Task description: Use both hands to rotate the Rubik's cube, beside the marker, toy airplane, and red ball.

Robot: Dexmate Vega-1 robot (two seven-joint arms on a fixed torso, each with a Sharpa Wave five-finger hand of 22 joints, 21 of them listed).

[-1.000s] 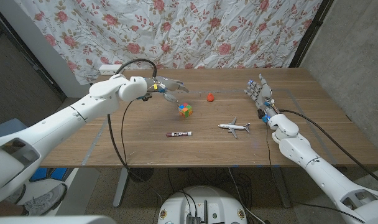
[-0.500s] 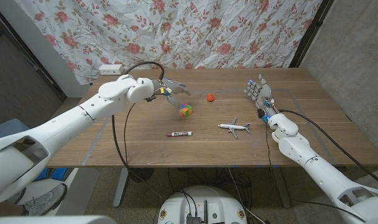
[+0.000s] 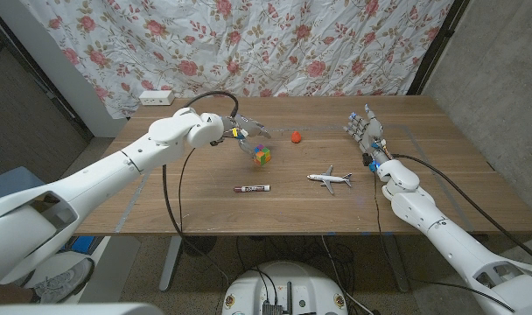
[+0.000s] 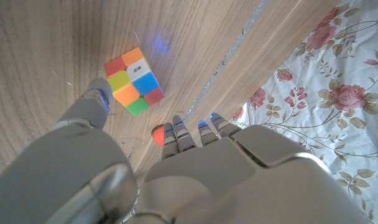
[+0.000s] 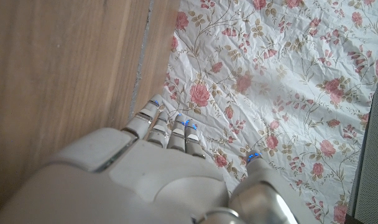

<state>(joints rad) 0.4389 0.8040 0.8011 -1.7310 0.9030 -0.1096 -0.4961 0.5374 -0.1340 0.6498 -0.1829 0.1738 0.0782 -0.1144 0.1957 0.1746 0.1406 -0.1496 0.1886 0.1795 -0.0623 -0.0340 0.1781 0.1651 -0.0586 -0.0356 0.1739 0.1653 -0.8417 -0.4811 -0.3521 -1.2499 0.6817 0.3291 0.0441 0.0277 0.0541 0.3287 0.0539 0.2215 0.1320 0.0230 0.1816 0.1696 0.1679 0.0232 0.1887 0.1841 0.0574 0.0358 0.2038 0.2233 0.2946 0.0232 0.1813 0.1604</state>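
Left hand (image 3: 237,133) over the cube (image 3: 262,155), fingers spread, thumb tip just beside it.
One cube, one marker (image 3: 251,188), one airplane (image 3: 329,179), one ball (image 3: 296,136) on the table (image 3: 441,166); right hand (image 3: 364,131) open, well apart.

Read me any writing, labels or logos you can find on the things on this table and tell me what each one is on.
Rubik's cube: dark print on its white sticker, too small to read.
Marker: a label on its barrel, too blurred to read.
Toy airplane: no markings legible.
Red ball: no writing visible.
So nothing can be quoted.
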